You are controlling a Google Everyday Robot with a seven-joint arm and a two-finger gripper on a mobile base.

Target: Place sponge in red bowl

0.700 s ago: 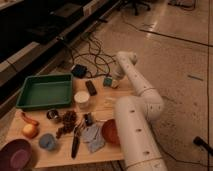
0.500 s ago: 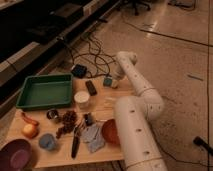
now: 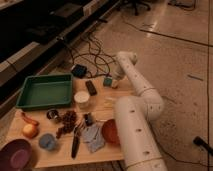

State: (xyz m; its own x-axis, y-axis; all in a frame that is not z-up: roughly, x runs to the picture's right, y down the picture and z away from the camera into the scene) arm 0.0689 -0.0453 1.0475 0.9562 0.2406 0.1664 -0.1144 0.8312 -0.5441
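Observation:
The sponge (image 3: 107, 80) is a small teal block near the table's far edge. My gripper (image 3: 114, 81) is at the end of the white arm (image 3: 137, 87), low over the table and right beside the sponge on its right side. I cannot tell if it touches the sponge. The red bowl (image 3: 108, 132) sits at the near right of the table, partly hidden behind the arm's thick lower segment (image 3: 134, 135).
A green tray (image 3: 45, 91) is at the far left. A white cup (image 3: 82, 99), a black remote (image 3: 91, 87), grapes (image 3: 67, 122), a grey cloth (image 3: 92, 136), a knife (image 3: 75, 143), a blue cup (image 3: 47, 142), an orange fruit (image 3: 30, 130) and a purple bowl (image 3: 15, 153) fill the table. Cables (image 3: 92, 55) lie on the floor behind.

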